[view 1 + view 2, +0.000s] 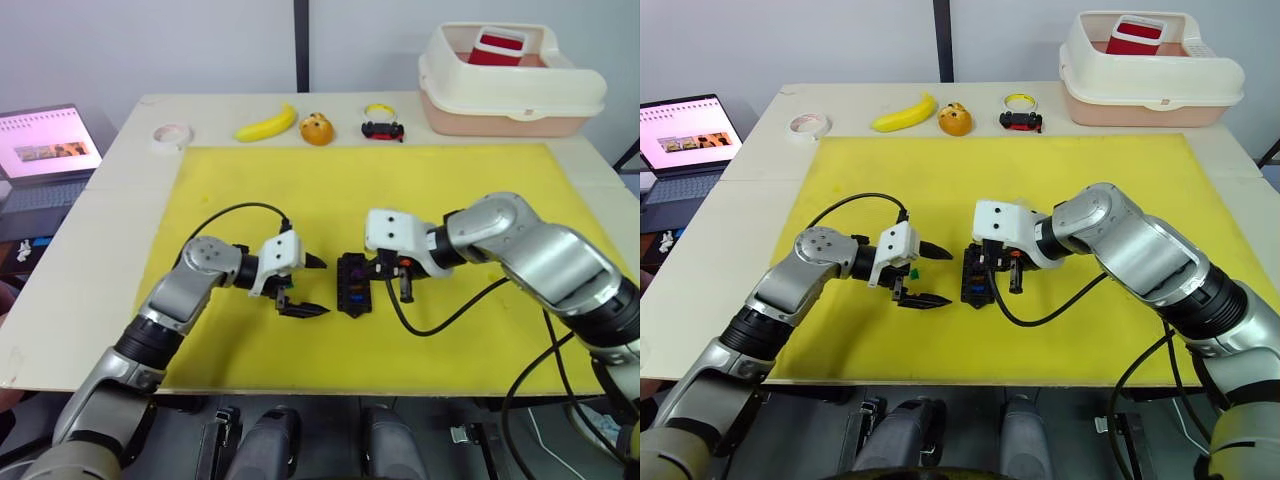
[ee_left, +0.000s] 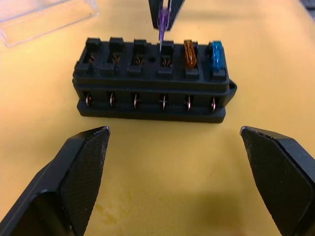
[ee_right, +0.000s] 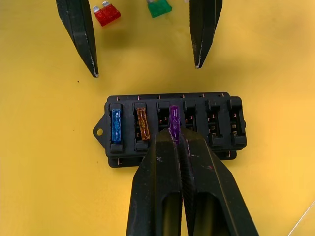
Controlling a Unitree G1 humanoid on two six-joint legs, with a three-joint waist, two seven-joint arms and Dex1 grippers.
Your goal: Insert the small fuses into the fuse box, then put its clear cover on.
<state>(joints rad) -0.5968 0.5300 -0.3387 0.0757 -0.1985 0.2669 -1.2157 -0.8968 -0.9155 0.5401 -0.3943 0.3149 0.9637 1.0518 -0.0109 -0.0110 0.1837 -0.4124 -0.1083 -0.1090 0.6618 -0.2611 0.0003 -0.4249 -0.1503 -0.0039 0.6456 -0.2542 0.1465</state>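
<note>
The black fuse box [image 1: 352, 285] lies on the yellow mat between my two grippers. A blue fuse [image 3: 116, 124] and an orange fuse [image 3: 142, 124] sit in the first two slots at one end. My right gripper [image 3: 174, 140] is shut on a purple fuse [image 3: 173, 118], holding it upright at the third slot, right above the box. My left gripper [image 1: 322, 287] stands open a little way from the box's long side, with nothing between its fingers. A red fuse [image 3: 107, 14] and a green fuse [image 3: 159, 7] lie loose on the mat by the left gripper. The clear cover [image 2: 44, 17] rests flat beyond the box.
The yellow mat [image 1: 450, 190] covers most of the table. Along the far edge are a tape roll [image 1: 172, 135], a banana [image 1: 268, 124], an orange toy [image 1: 317, 129], a toy car [image 1: 383, 130] and a white bin [image 1: 510, 85]. A laptop [image 1: 45, 145] sits far left.
</note>
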